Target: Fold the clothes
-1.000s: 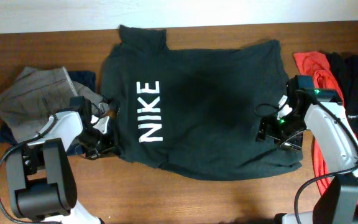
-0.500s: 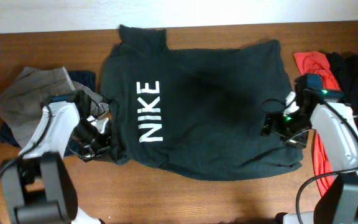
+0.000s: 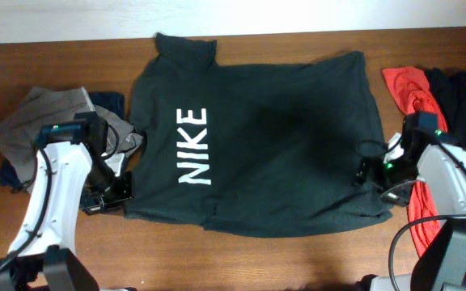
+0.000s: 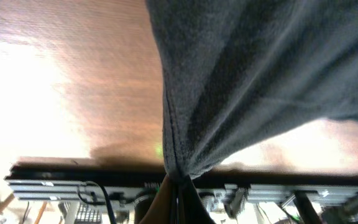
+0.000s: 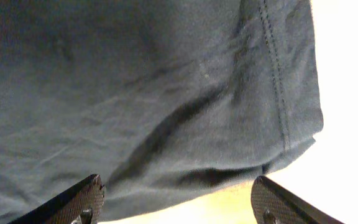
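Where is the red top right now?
In the overhead view, the red top lies on the right side of the table, between the big NIKE T-shirt and a black top.

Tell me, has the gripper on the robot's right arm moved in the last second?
Yes. The right gripper slid outward across the dark NIKE T-shirt, nearer the crumpled red fabric top.

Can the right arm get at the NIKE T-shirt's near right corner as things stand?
Probably yes. The right gripper hangs open just over that corner of the T-shirt. The corner lies flat with nothing on top of it, and the red top sits off to the side.
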`<state>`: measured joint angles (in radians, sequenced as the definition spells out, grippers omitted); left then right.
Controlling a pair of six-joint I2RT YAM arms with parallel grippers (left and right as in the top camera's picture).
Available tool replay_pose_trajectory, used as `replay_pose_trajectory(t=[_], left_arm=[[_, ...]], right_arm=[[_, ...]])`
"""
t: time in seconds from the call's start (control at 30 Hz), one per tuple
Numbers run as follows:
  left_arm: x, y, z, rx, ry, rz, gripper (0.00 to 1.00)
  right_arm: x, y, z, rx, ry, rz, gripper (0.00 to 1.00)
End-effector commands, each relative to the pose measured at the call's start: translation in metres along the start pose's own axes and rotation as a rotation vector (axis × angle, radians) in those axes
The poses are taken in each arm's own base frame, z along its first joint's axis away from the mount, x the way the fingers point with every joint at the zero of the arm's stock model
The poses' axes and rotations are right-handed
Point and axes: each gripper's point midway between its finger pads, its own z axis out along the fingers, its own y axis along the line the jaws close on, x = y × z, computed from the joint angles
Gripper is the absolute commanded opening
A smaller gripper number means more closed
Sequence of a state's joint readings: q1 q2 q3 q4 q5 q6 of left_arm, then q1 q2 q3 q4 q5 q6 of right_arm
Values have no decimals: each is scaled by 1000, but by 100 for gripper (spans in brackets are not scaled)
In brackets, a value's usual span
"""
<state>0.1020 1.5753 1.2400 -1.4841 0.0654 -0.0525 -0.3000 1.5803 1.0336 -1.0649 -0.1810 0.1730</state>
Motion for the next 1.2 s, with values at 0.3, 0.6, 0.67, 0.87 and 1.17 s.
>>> replay_pose_trajectory(t=[0.3,0.6,0.67,0.87,1.17], left_arm=[[-7,23,-10,-132,-77,-80,0],[-8,48,-11,-122,-89,-215,0],[-8,51,-11,-105,-89,-233,0],[-11,52,-14,-104,-104,-239,0],[-22,51,-35,-93,-169,-240,40]], right_arm=[[26,-36,42,98,28,222,49],[33,-79,60,182,-16,403,4],[30,-86,57,182,-26,417,4],[20,-90,49,162,-41,370,4],[4,-62,30,14,-62,310,53]])
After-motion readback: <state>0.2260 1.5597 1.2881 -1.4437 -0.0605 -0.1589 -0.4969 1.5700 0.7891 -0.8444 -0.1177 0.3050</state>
